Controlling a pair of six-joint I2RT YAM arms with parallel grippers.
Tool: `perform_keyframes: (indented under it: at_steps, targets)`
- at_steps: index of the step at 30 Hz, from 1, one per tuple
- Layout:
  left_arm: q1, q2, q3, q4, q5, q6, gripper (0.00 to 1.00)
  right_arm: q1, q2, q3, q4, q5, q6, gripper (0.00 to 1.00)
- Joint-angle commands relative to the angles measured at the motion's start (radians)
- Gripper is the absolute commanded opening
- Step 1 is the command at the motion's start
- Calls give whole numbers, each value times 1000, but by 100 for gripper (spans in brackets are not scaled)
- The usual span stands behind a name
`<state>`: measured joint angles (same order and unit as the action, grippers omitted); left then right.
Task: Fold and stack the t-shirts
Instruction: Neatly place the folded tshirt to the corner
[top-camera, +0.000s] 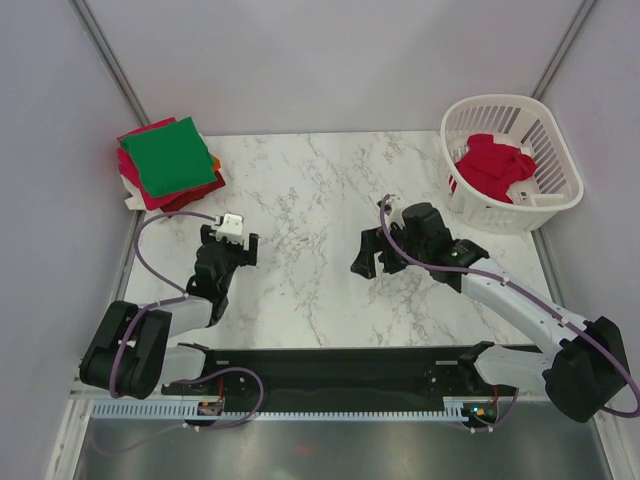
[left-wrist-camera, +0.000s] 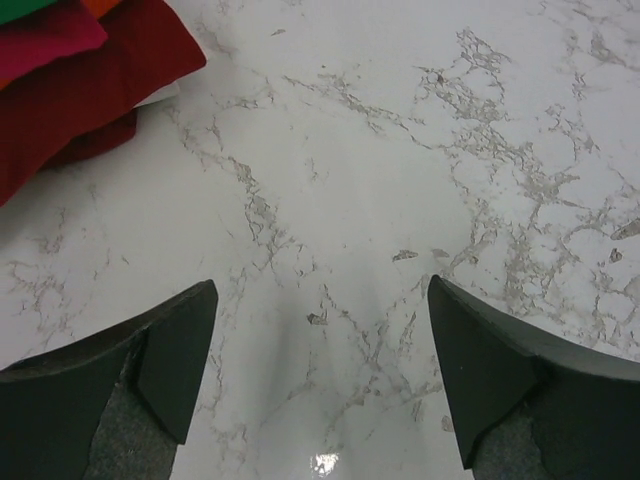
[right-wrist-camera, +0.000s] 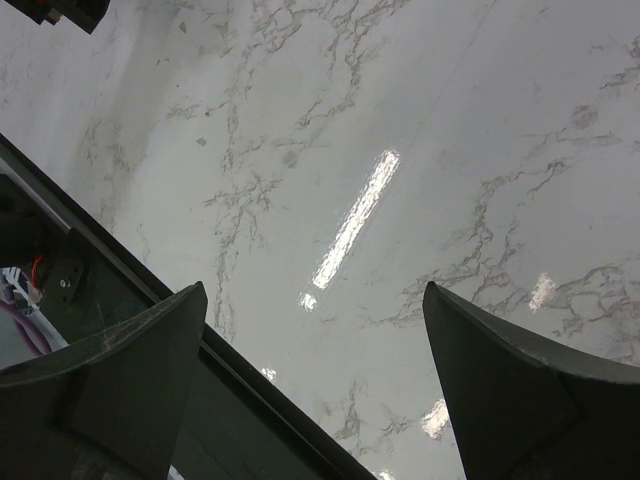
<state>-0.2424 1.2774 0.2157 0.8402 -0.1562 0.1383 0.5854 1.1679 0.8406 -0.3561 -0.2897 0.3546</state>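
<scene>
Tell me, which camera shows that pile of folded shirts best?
The top external view: it shows the whole pile of shirts at the far left corner of the table, with a green shirt on top. The left wrist view catches only one corner of it, mostly red cloth. The right wrist view shows none of it.

Left arm (top-camera: 200, 300): folded low, elbow back by its base, forearm reaching forward. Left gripper (left-wrist-camera: 320, 290): pointed forward and down, jaws spread wide, nothing between them.

Right arm (top-camera: 520, 300): stretched long from its base, slanting inward toward the left arm. Right gripper (right-wrist-camera: 312, 290): angled downward, jaws spread wide, nothing between them. Grippers well apart.
</scene>
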Motion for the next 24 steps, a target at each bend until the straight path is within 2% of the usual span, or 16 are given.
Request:
perform_keyframes:
  at_steps: [1,2,3,5,7,8,9,10,11,14,16,24]
  targets:
    - [11,0,37,96,5,-17,93,4,9,23,5,27,9,98]
    - [11,-4,31,88,74,-5,91,4,7,29,-6,35,17,98]
    - [11,-7,30,88,86,-2,91,2,0,35,-23,38,23,97]
    - [11,-6,30,86,130,26,100,4,-25,26,-29,61,52,97]
    - [11,14,16,95,151,61,100,4,-76,-9,-27,83,72,98]
    - [11,32,1,200,147,67,100,4,-92,-24,-24,98,84,98]
    - [11,48,-10,233,118,64,100,4,-111,-46,-21,119,93,98]
    - [12,50,-12,232,57,32,100,4,-112,-49,-21,122,96,98]
    - [38,51,-13,237,60,15,100,2,-113,-51,-23,119,101,98]
    - [136,109,-29,301,151,-66,100,2,-99,-40,-35,93,101,98]
    - [143,158,-33,387,162,-75,98,4,-99,-38,-41,96,95,98]
    - [153,161,-6,330,127,-103,100,4,-125,-37,-52,109,116,98]
